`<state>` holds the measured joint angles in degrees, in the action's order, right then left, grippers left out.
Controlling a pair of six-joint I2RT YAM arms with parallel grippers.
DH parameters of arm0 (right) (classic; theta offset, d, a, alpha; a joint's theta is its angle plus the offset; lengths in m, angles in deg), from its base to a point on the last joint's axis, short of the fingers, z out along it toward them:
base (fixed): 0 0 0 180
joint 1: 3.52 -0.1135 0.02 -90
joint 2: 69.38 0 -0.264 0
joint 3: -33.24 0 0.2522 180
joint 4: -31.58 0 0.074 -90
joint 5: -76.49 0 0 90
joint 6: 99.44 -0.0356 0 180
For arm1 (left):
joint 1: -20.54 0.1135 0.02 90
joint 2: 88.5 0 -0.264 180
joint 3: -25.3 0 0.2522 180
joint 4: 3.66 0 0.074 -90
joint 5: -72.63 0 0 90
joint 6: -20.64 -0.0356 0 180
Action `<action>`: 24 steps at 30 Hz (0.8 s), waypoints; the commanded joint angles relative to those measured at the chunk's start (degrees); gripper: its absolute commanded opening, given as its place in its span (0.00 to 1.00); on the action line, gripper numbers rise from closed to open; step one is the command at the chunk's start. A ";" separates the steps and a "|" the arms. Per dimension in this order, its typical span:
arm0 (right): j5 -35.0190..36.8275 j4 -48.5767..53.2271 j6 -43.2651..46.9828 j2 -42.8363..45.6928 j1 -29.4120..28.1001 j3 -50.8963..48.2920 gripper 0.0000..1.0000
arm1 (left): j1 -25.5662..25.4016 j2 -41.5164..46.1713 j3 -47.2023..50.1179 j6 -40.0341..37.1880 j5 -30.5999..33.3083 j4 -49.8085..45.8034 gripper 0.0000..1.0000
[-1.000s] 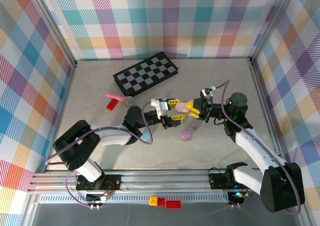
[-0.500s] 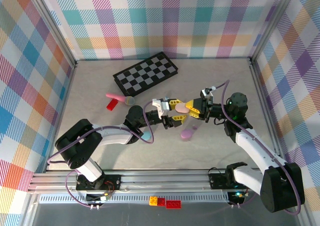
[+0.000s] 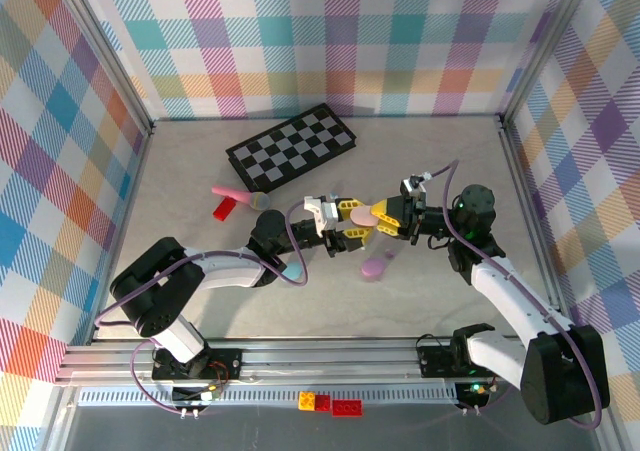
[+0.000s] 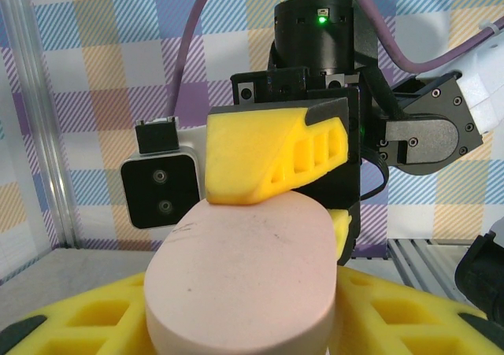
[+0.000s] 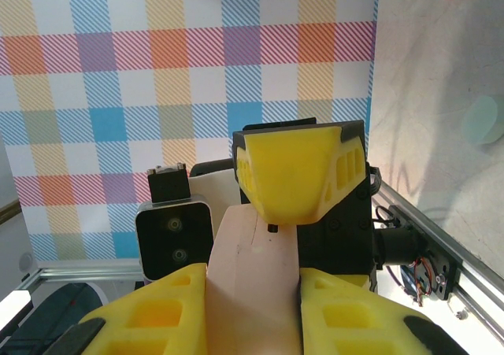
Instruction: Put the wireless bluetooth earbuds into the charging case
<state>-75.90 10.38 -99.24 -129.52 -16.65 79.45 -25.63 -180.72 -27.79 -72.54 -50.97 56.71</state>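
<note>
Little has changed over the last second, except that the left gripper [image 3: 345, 224] has drawn its fingers in a little around the pink case [image 3: 358, 211]. That case is held in the air above the table [image 3: 180, 201], between the two arms. The right gripper [image 3: 383, 214] has its fingers nearly closed, pinching the case from the other side. In the left wrist view the case [image 4: 244, 276] sits wedged between the left fingers and seems to touch both. The case looks shut, and the earbuds are too small to make out, so I cannot tell whether any is inside. As I judge it, the task is at an early stage: the case needs opening and the buds need fetching and seating. A purple case [image 3: 377, 267] lies untouched on the table just below.
</note>
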 commanded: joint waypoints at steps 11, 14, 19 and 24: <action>0.96 0.52 0.74 1.34 0.21 1.39 0.22 | 0.29 -0.94 -1.61 -0.03 -2.42 3.13 0.48; 1.01 1.18 1.21 1.25 0.23 1.46 0.22 | 0.29 -0.67 -1.80 0.10 -2.52 3.19 0.47; 1.08 3.14 2.61 1.16 0.21 1.72 0.23 | 0.29 -0.50 -1.98 0.19 -2.82 3.11 0.43; 1.39 4.84 3.82 0.99 0.18 1.57 0.26 | 0.33 -0.37 -1.76 0.43 -3.44 2.96 0.39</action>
<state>-75.55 12.92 -97.69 -128.88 -16.65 79.62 -25.41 -181.12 -27.94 -72.28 -52.35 56.16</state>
